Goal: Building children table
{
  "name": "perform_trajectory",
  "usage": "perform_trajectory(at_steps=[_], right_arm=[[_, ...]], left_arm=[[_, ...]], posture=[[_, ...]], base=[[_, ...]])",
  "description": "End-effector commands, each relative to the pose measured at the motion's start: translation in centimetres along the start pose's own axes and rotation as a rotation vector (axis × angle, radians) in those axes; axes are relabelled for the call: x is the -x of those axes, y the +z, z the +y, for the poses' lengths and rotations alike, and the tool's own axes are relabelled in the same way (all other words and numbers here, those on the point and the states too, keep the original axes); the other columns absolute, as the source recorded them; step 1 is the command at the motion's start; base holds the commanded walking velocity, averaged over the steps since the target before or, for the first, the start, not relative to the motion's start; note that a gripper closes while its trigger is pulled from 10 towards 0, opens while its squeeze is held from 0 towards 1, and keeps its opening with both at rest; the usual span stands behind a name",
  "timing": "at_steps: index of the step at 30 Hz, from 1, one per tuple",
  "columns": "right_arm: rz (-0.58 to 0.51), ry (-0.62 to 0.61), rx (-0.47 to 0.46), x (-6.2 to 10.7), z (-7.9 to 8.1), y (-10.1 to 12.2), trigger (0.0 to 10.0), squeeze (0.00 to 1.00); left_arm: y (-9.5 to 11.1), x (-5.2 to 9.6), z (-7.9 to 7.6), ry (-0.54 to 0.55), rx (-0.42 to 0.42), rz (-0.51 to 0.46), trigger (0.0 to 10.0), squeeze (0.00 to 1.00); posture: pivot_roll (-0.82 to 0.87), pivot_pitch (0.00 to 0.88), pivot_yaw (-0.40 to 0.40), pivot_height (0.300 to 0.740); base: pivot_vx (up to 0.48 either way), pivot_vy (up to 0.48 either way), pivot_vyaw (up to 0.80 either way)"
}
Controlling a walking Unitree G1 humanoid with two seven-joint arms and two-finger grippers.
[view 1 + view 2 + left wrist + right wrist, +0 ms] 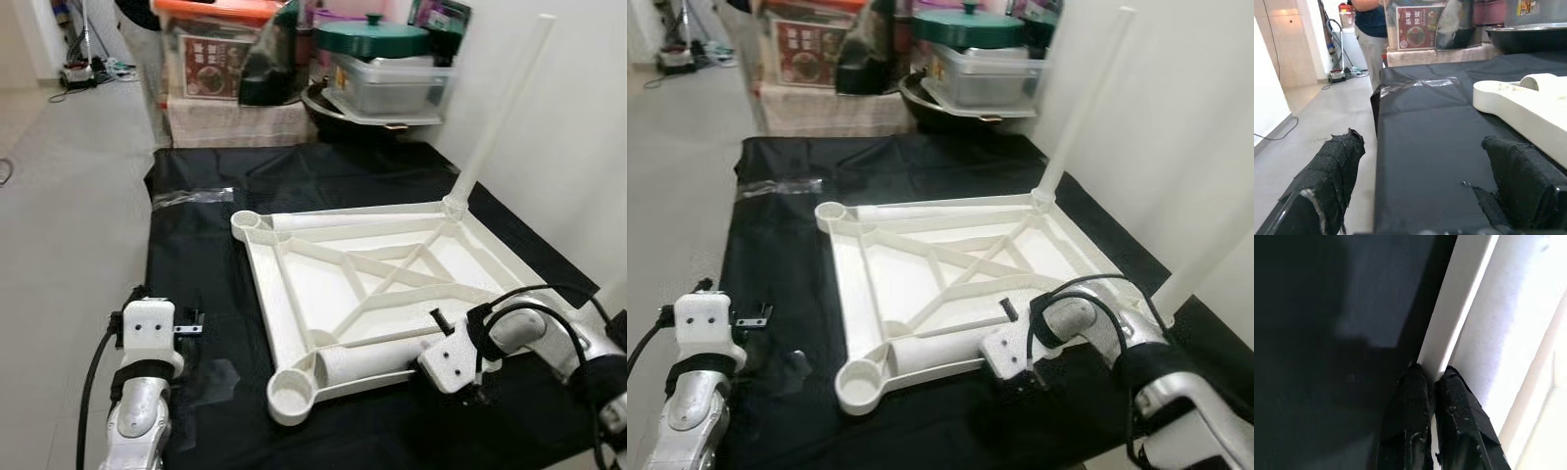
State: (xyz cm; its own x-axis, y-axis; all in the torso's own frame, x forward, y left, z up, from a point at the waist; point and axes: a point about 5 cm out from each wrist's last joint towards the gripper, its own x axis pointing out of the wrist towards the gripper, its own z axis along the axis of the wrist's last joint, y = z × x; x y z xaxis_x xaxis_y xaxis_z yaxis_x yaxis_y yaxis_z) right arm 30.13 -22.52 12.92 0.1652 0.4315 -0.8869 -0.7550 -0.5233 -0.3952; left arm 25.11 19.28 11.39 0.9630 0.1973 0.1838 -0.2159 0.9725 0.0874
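On the black sheet, the right gripper pinches the white tabletop near edge, stiff light plastic, while the left gripper waits wide open beside it.

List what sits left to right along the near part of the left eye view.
left gripper over the black sheet → round leg socket at the near corner of the upturned white tabletop → right gripper, pinched on the tabletop's near rim.
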Motion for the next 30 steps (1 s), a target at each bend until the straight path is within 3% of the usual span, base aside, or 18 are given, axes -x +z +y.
perform_trajectory(at_steps=[1,6,9,10,11,12,13,14,16,20,21,22,24,26,30], right_arm=[[0.058,0.162,0.016,-0.5,2.5,-0.9,0.0,0.11],[0.009,0.172,-0.023,-0.2,2.3,-0.9,0.0,0.09],[-0.039,0.06,-0.076,-0.8,1.3,-0.6,0.0,0.11],[-0.021,-0.011,-0.116,-1.1,0.6,-0.8,1.2,0.11],[-0.021,-0.011,-0.116,-1.1,0.6,-0.8,1.2,0.11],[-0.053,-0.058,-0.194,-1.4,0.0,-0.8,10.0,0.17],[-0.105,-0.094,-0.27,-1.4,-0.8,-0.6,10.0,1.0],[-0.105,-0.094,-0.27,-1.4,-0.8,-0.6,10.0,1.0],[-0.227,-0.126,-0.351,-0.8,-2.0,0.1,10.0,1.0],[-0.324,-0.148,-0.367,0.4,-3.2,0.9,10.0,1.0],[-0.393,-0.177,-0.371,1.7,-4.4,1.5,10.0,1.0],[-0.393,-0.177,-0.371,1.7,-4.4,1.5,10.0,1.0],[-0.501,-0.23,-0.352,4.5,-6.5,2.6,10.0,1.0],[-0.537,-0.245,-0.327,6.2,-7.3,3.1,10.0,1.0],[-0.552,-0.255,-0.319,6.9,-7.6,3.2,10.0,1.0]], left_arm=[[-0.2,0.0,-0.3,-0.014,-0.003,0.006,10.0,0.0],[-0.3,0.1,-0.5,-0.027,-0.003,0.013,10.0,0.0],[-0.4,0.1,-0.5,-0.029,-0.005,0.017,10.0,0.0],[-0.4,0.2,-0.5,-0.029,-0.005,0.018,10.0,0.0],[-0.4,0.2,-0.5,-0.029,-0.005,0.018,10.0,0.0],[-0.4,0.2,-0.5,-0.028,-0.004,0.019,10.0,0.0],[-0.4,0.2,-0.6,-0.03,-0.005,0.02,10.0,0.0],[-0.4,0.2,-0.6,-0.03,-0.005,0.02,10.0,0.0],[-0.4,0.3,-0.5,-0.032,-0.005,0.021,10.0,0.0],[-0.5,0.3,-0.5,-0.034,-0.003,0.02,10.0,0.0],[-0.4,0.3,-0.5,-0.034,-0.002,0.02,10.0,0.0],[-0.4,0.3,-0.5,-0.034,-0.002,0.02,10.0,0.0],[-0.4,0.3,-0.5,-0.036,0.0,0.019,10.0,0.0],[-0.4,0.3,-0.6,-0.041,0.001,0.019,10.0,0.0],[-0.4,0.3,-0.6,-0.045,0.002,0.019,10.0,0.0]], posture=[[0.01,0.0,-0.105,0.74],[0.02,0.0,-0.102,0.74],[0.02,0.0,-0.101,0.74],[0.02,0.0,-0.102,0.74],[0.02,0.0,-0.102,0.74],[0.02,0.0,-0.102,0.74],[0.02,0.0,-0.1,0.74],[0.02,0.0,-0.1,0.74],[0.02,0.0,-0.095,0.74],[0.02,0.0,-0.09,0.74],[0.01,0.0,-0.086,0.74],[0.01,0.0,-0.086,0.74],[0.01,0.0,-0.083,0.74],[0.01,0.0,-0.082,0.74],[0.01,0.0,-0.082,0.74]], base=[[0.0,0.0,0.0],[0.0,0.0,0.0],[0.0,0.0,0.0],[0.0,0.0,0.0],[0.0,0.0,0.0],[0.0,0.0,0.0],[0.0,0.0,0.0],[0.0,0.0,0.0],[0.0,0.0,0.0],[0.0,0.0,0.0],[0.0,0.0,0.0],[0.0,0.0,0.0],[0.0,0.0,0.0],[0.0,0.0,0.0],[0.0,0.0,0.0]])
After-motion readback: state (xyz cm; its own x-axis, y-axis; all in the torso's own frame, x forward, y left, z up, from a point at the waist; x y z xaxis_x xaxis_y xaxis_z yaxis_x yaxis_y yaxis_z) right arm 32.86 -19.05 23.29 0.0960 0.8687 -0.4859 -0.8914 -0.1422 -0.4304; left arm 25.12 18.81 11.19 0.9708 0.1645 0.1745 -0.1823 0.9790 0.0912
